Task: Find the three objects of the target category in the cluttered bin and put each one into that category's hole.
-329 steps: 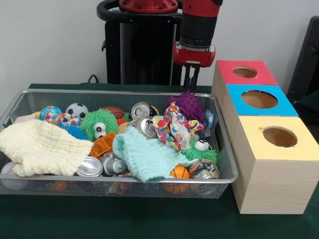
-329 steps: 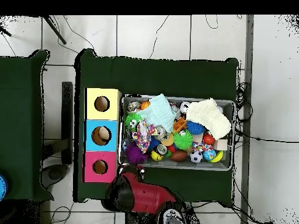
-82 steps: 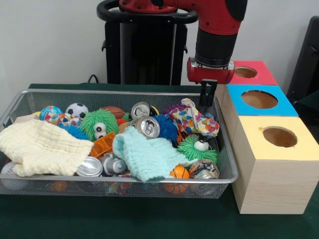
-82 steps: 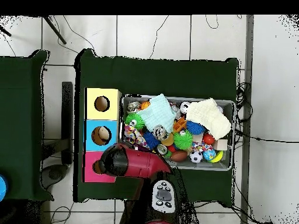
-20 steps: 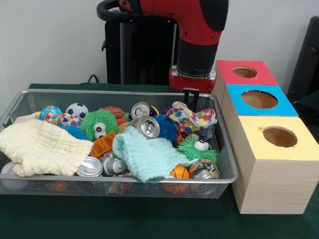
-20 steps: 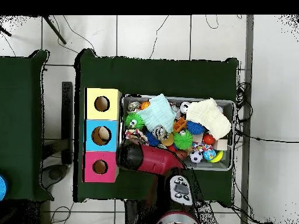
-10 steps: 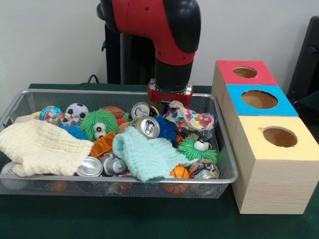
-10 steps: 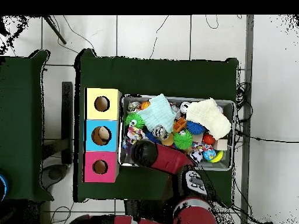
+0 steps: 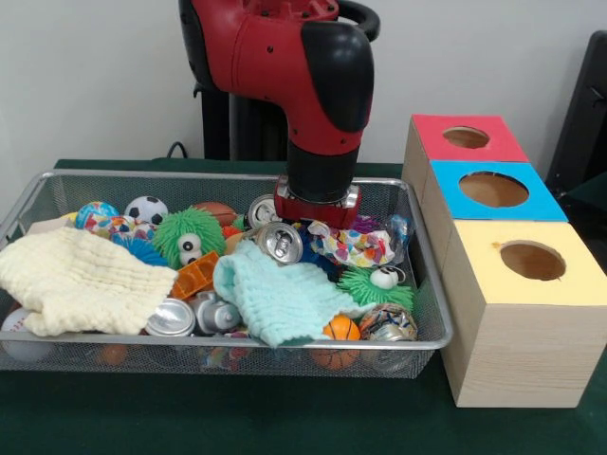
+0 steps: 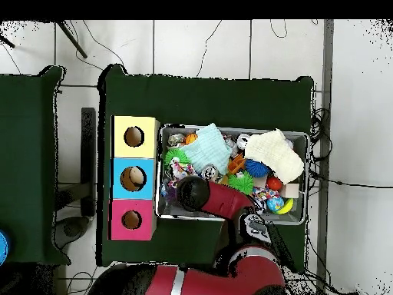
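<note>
The wire mesh bin (image 9: pixel 228 343) holds mixed clutter. One silvery can (image 9: pixel 282 243) lies with its pull-tab top facing the front, on a mint cloth (image 9: pixel 280 299). Another can (image 9: pixel 263 210) sits behind it, partly hidden by the arm. Two more cans (image 9: pixel 172 319) (image 9: pixel 218 315) lie at the front, and a crushed can (image 9: pixel 383 322) at the front right. My gripper (image 9: pixel 318 210) is lowered into the bin just behind and right of the first can, with its lower end hidden by the clutter. In the overhead view the arm (image 10: pixel 192 193) covers the bin's (image 10: pixel 301 138) left part.
Three boxes with round holes stand right of the bin: red (image 9: pixel 465 137), blue (image 9: pixel 493 190), yellow (image 9: pixel 531 261). The bin also holds a cream cloth (image 9: pixel 81 280), a patterned cloth (image 9: pixel 356 245), green fuzzy toys (image 9: pixel 190 237), and several toy balls (image 9: pixel 145 209).
The arm has swung from beside the red box to over the bin's middle and dropped lower since the earlier pictures. The patterned cloth lies flatter. The purple spiky toy now shows only in part.
</note>
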Controlling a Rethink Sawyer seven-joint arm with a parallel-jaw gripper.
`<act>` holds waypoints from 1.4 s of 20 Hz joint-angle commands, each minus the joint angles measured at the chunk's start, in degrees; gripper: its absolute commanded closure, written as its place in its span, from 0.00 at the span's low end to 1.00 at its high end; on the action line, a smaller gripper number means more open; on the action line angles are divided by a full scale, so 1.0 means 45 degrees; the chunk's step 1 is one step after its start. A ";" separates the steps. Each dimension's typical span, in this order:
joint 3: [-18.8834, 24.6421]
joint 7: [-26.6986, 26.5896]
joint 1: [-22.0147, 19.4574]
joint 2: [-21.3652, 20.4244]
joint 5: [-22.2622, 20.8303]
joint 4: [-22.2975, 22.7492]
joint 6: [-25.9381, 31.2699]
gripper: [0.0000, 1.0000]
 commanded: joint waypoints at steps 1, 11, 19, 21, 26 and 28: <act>0.0092 0.1351 -0.0022 0.0782 0.0082 -0.2994 0.0688 1.00; 0.0246 0.1618 0.0003 -0.0365 -0.0091 -0.2041 0.1191 1.00; 0.0305 0.1802 0.0265 -0.0705 -0.0121 -0.1463 0.0934 1.00; 0.0327 0.1745 0.0209 -0.0711 -0.0127 -0.1496 0.0935 1.00; 0.0424 0.1598 0.0020 -0.0680 -0.0199 -0.1430 0.0752 1.00; 0.0437 0.1564 -0.0004 -0.0618 -0.0227 -0.1458 0.0704 1.00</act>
